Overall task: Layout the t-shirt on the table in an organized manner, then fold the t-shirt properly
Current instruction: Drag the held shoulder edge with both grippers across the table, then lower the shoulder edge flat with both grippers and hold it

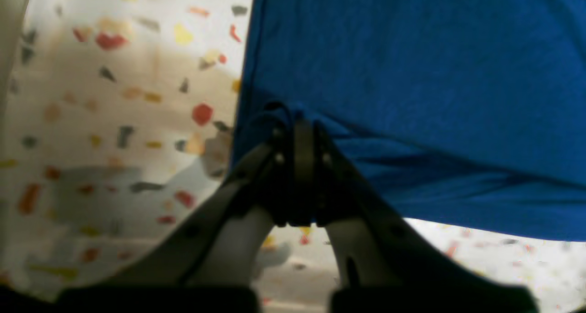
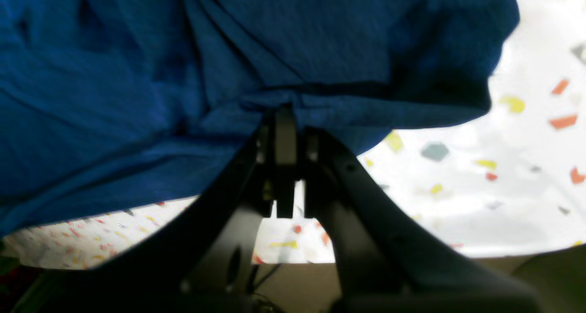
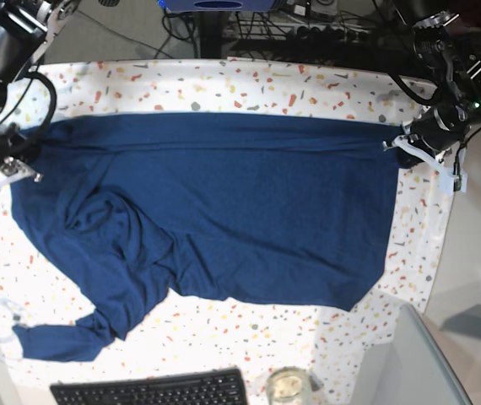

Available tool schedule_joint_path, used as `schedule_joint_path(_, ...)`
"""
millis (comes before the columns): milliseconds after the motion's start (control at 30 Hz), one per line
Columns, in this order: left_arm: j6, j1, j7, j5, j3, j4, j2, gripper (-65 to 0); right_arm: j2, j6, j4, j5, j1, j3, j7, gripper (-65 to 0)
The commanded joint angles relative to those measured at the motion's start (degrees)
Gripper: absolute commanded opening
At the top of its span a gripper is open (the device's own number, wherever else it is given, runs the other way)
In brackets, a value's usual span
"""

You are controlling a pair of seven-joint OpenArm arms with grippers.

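**Both claws pinched on the shirt's far edge**

Left wrist view: the left gripper (image 1: 296,121) is closed tight on a corner of the t-shirt (image 1: 412,75), whose cloth spreads up and to the right of the claw; the speckled table (image 1: 114,121) shows to the left.

Right wrist view: the right gripper (image 2: 286,109) is clamped shut on a bunched fold of the t-shirt (image 2: 137,75), the fabric filling the frame above and left (rumpled, with deep creases).

Base view: the t-shirt (image 3: 224,202) lies spread across the table (image 3: 224,84), its far edge stretched between the left gripper (image 3: 399,143) and the right gripper (image 3: 23,164). One sleeve trails toward a keyboard (image 3: 152,390) at the near edge.
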Motion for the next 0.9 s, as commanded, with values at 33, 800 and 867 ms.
schedule_joint_path(33,0.06,-1.50,-0.92,1.89,-0.20,0.90,-0.30,-65.0,0.79,-0.36,0.72,0.34,1.55,0.15,0.55,-64.8)
schedule_joint_path(800,0.06,-6.78,-1.10,2.94,2.26,-3.85,-0.74,-65.0,1.05,-2.55,-4.91,0.25,4.98,0.06,5.12,-64.8)
schedule_joint_path(867,0.06,-7.13,-1.10,2.94,2.00,-3.94,-0.74,-65.0,1.40,-2.90,-4.91,0.25,4.98,0.06,5.91,-64.8)
